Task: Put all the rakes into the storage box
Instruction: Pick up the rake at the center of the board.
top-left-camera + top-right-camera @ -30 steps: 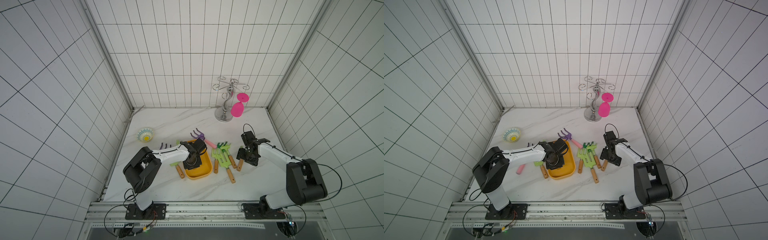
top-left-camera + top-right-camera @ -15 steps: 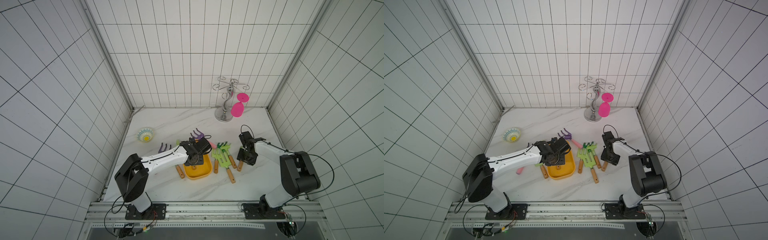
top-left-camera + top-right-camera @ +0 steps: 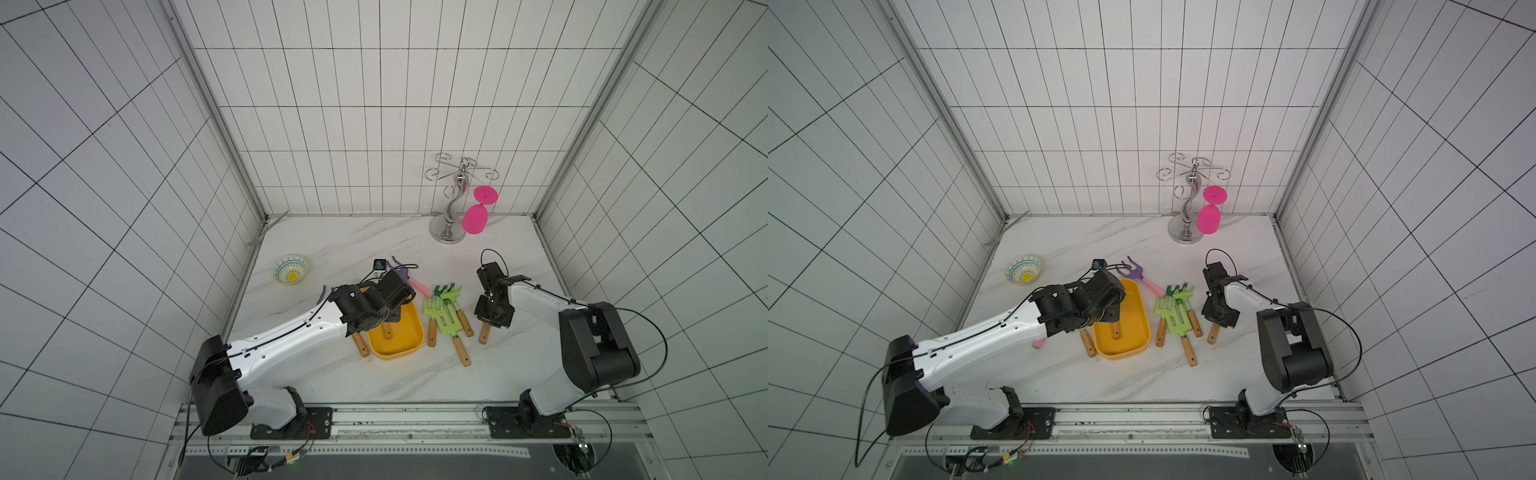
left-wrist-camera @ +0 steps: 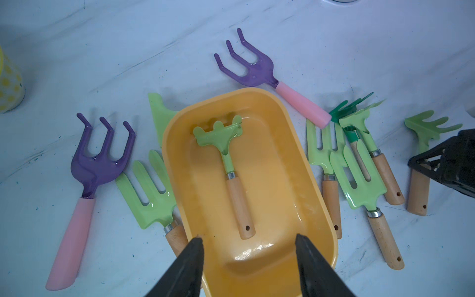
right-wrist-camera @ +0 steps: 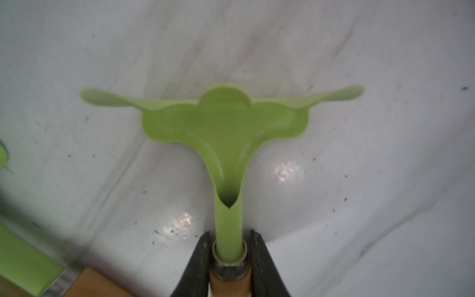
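Observation:
The storage box (image 4: 282, 180), a shallow yellow-orange tub, sits mid-table in both top views (image 3: 405, 338) (image 3: 1129, 332). A light-green rake (image 4: 231, 164) with a wooden handle lies flat inside it. My left gripper (image 4: 248, 239) hangs open over the box's near end, with nothing between its fingers. To the right of the tool pile, my right gripper (image 5: 228, 246) (image 3: 492, 309) is shut on a second light-green rake (image 5: 223, 120) at the metal collar where neck meets wooden handle. That rake's head rests on the marble.
Several green forks and trowels (image 3: 444, 311) lie between the box and the right gripper. Two purple forks with pink handles (image 4: 102, 159) (image 4: 254, 69) flank the box. A patterned bowl (image 3: 291, 270) sits far left. A chrome stand (image 3: 451, 216) with a pink glass (image 3: 474, 218) stands at the back.
My right gripper has closed on the rake's neck. My left gripper has opened over the box, and its arm has lifted it.

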